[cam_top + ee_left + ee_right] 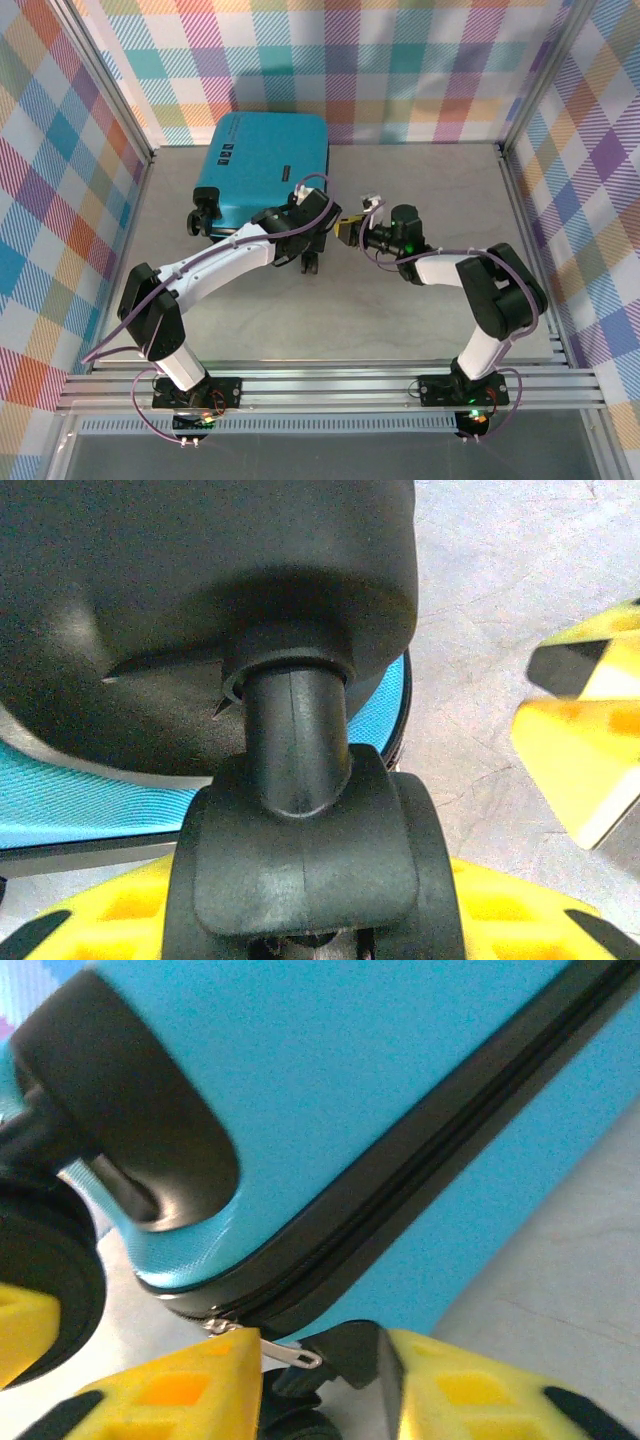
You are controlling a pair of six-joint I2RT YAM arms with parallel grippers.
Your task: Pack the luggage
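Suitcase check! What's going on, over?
Left fingers gripping a wheel. Right fingers open at the zipper pull. Luggage closed, flat on table. Nothing in the way.

Left arm (215,260) stretched forward, left pincer (320,930) gripping a luggage (262,165) wheel (310,870), right arm (480,285) folded inward, right pincer (320,1390) parted.

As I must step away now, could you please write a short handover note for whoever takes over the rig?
Left gripper: seems closed on the near-right wheel of the luggage.
Right gripper: open, zipper pull between its fingers, unpinched.
Luggage: flat on the table, back left, shell closed.
Done: visible zipper stretch looks shut.
Left: check the zipper all round, release the wheel.
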